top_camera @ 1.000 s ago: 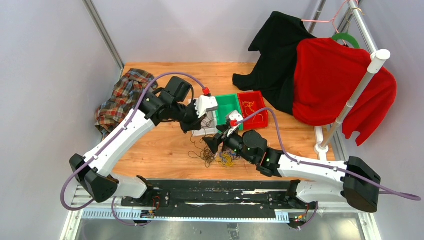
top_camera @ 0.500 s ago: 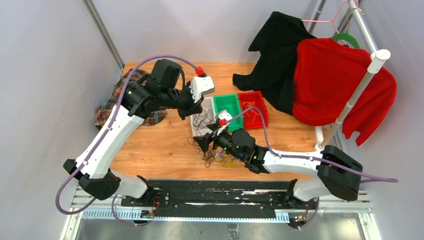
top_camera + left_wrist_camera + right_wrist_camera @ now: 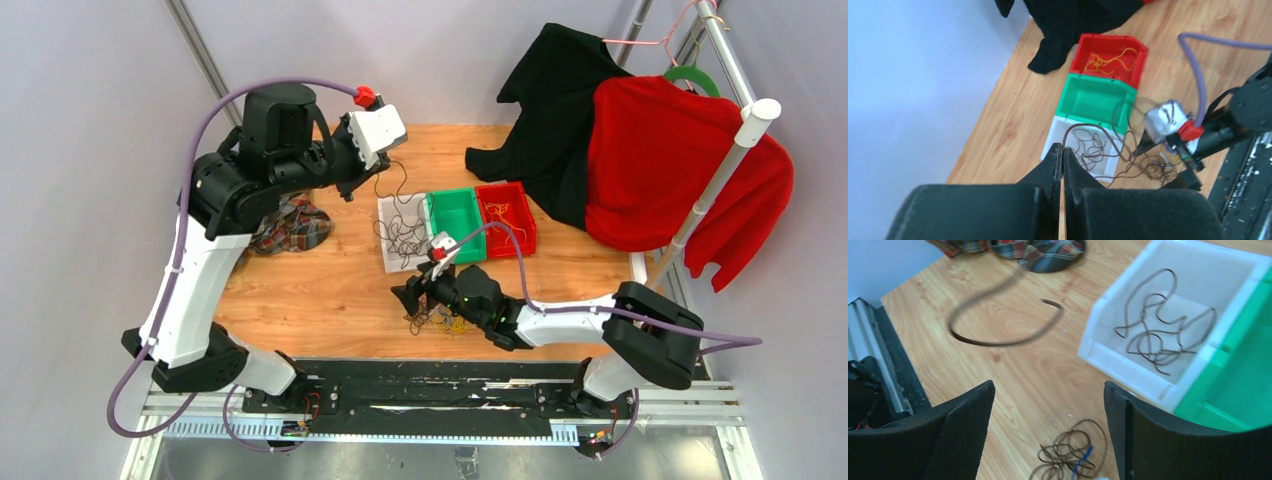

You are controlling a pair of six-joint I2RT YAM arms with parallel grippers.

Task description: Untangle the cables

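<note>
My left gripper (image 3: 1063, 148) is shut on one thin dark cable (image 3: 1098, 128) and holds it high above the table; in the top view the left gripper (image 3: 353, 186) is raised at the back left and the cable (image 3: 387, 195) hangs toward the white bin (image 3: 385, 262). The remaining clump of dark, blue and yellow cables (image 3: 443, 320) lies on the table near the front. My right gripper (image 3: 409, 295) is open just left of it; in its own view the right gripper (image 3: 1049, 390) is open above the clump (image 3: 1073, 455), holding nothing.
The white bin holds several dark cables; a green bin (image 3: 456, 213) and a red bin (image 3: 520, 235) with orange cables stand beside it. A plaid cloth (image 3: 290, 225) lies left, black and red garments (image 3: 640, 150) hang on a rack at right.
My left arm has risen and swung back to the left, drawing the dark cable up out of the clump. My right gripper has moved left and down toward the clump.
</note>
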